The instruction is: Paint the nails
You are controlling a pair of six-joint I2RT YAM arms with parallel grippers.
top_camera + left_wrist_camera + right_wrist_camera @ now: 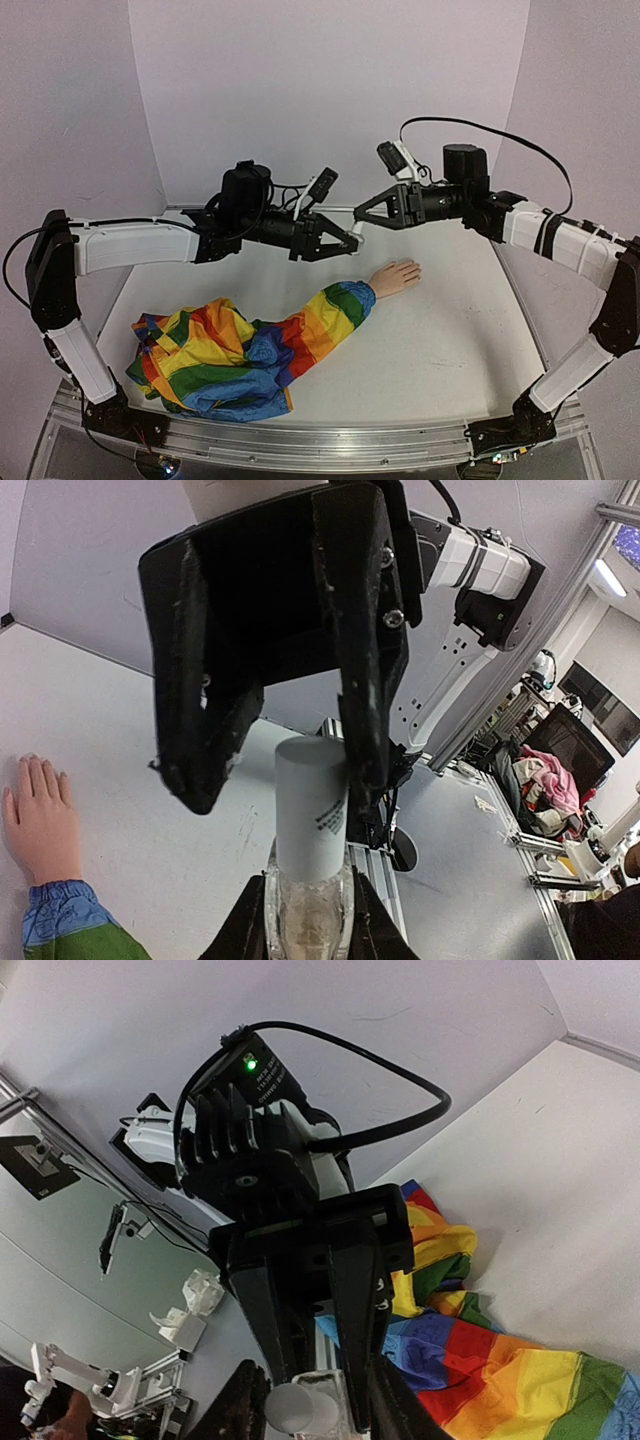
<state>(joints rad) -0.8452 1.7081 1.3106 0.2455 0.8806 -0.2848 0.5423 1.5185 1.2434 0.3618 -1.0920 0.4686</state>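
Note:
The pale peach mannequin hand [395,277] lies flat on the table at the end of a rainbow-striped sleeve [330,312]. It also shows in the left wrist view [40,815]; its nails are too small to make out. My left gripper [348,241] is shut on a small clear bottle [308,925] with a white cylindrical cap [312,810], held in the air above and left of the hand. My right gripper [359,214] faces it, open. Its fingers [365,710] straddle the cap, one touching the cap's side and the other apart. The cap shows between them in the right wrist view [290,1408].
The rest of the rainbow garment [210,360] is bunched at the front left of the white table [450,340]. Pale walls close in the back and sides. A metal rail [300,440] runs along the near edge.

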